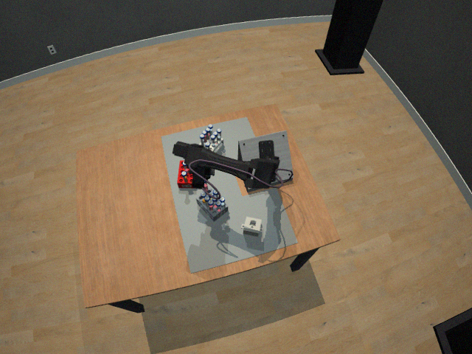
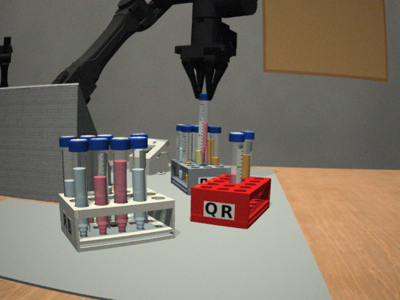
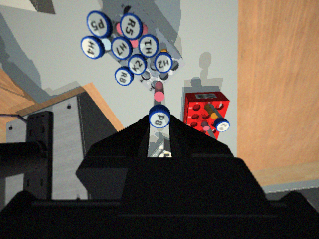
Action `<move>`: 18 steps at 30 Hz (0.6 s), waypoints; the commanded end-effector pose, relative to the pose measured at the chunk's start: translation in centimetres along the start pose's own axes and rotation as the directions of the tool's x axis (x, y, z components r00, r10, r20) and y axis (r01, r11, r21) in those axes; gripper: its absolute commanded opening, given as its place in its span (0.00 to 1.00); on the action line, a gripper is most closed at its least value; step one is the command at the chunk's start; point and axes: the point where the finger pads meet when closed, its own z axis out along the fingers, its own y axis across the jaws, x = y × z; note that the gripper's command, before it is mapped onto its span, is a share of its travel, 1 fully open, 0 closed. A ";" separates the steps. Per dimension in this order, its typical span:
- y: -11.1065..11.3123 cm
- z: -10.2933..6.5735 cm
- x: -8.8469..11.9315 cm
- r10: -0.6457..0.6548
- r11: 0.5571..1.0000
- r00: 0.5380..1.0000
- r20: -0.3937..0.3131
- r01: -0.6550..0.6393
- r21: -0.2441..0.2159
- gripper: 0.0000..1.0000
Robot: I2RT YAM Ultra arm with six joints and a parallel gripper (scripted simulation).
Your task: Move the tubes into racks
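At the left of the exterior view, the white rack RB [image 2: 116, 206] stands on the grey bench mat [image 2: 194, 258] holding a cluster of blue-capped tubes; the front row shows pale blue, pink, taller pink and pale blue fillings, and several wells on its right side are open. Behind it, further left, rises a grey ribbed panel [image 2: 35, 139]. Between RB and the centre, a pale boxy unit [image 2: 153, 156] sits on the mat, partly hidden by tubes.

In the centre, further back, the grey rack RA [image 2: 194, 175] carries blue-capped tubes with yellow, orange and pale contents; its label is half covered by the red rack in front. Above RA, the gripper [image 2: 204, 93] points straight down, clenched on the blue cap of tube P8 [image 2: 204, 125], a clear graduated tube with a pink filling that hangs upright in the air, its lower end level with the tubes in RA. The wrist view reads "P8" on that cap [image 3: 159, 118], with caps marked R5 [image 3: 131, 26], P5 [image 3: 99, 23] and H4 [image 3: 92, 47], among others, grouped in the upper left. H2 can be read on one cap, but R2 cannot be made out for certain on any cap.

Right of centre, the red quarantine rack QR [image 2: 230, 201] has two tubes standing in its middle wells, one with a short pink filling, one with orange behind it; the remaining wells are open round holes. The rack is a blocky, glossy red with a white label.

At the right, the mat ends on the wood-grain table top [image 2: 349, 225], and an orange-brown board [image 2: 324, 39] hangs on the grey wall.
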 end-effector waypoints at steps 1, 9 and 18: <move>0.1 -0.9 0.4 -0.017 0.999 1.000 -0.006 0.017 0.036 0.00; 1.0 -0.9 1.4 -0.016 0.999 1.000 -0.006 0.016 0.035 0.00; 1.9 -0.9 2.2 -0.015 0.999 1.000 -0.006 0.015 0.034 0.00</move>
